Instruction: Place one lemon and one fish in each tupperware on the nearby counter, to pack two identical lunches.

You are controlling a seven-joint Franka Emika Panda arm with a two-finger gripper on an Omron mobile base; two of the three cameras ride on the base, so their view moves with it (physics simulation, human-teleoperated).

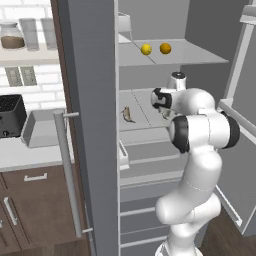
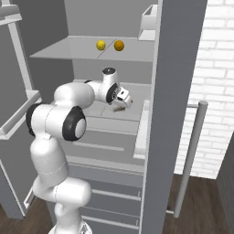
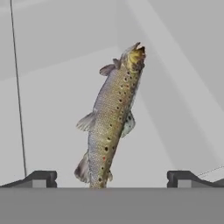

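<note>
On the fridge's middle shelf lies a speckled grey-brown fish (image 3: 111,127), its tail end between my gripper's (image 3: 111,181) open fingertips (image 3: 41,178). In the right base view my gripper (image 2: 124,102) hangs just over this fish (image 2: 119,109), touching nothing. A second fish (image 1: 127,114) lies further left on the same shelf. A bright yellow lemon and an orange sit on the shelf above. One light-grey tupperware (image 1: 39,131) stands on the white counter (image 1: 25,156) left of the fridge.
The open fridge door (image 1: 92,125) with its long bar handle (image 1: 67,175) stands between the shelves and the counter. A black toaster (image 1: 11,115) sits left of the tupperware. Jars stand on a wall shelf (image 1: 25,54). A small white bin (image 2: 148,20) hangs in the door's top.
</note>
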